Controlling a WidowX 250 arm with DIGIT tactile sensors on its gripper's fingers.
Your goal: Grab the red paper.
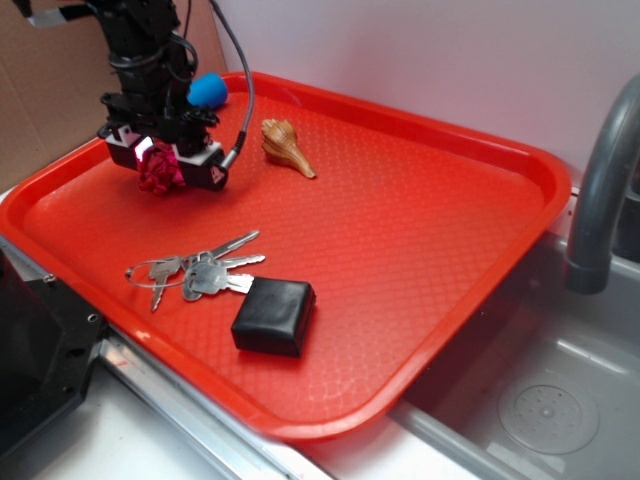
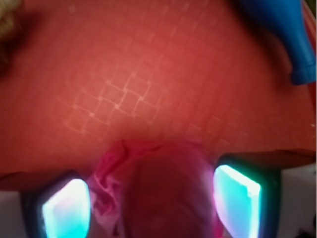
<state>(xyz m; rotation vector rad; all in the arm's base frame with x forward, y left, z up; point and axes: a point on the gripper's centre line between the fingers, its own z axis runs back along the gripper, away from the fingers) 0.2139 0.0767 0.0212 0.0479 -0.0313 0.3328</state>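
Red tray (image 1: 420, 250), red paper (image 1: 160, 174) within end effector (image 1: 165, 165)

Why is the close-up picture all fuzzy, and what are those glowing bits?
In the wrist view the red paper sits too near the lens, so it blurs; the gripper's pads glow bright cyan-white on either side. In the exterior view the keys and seashell look sharp under even light.

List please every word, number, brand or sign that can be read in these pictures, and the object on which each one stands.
No readable text in either view.
Tool: a small red triangle mark on its black housing, no letters legible.
Keys: any stamping is too small to read.
Black box, seashell, red paper, tray: unmarked.
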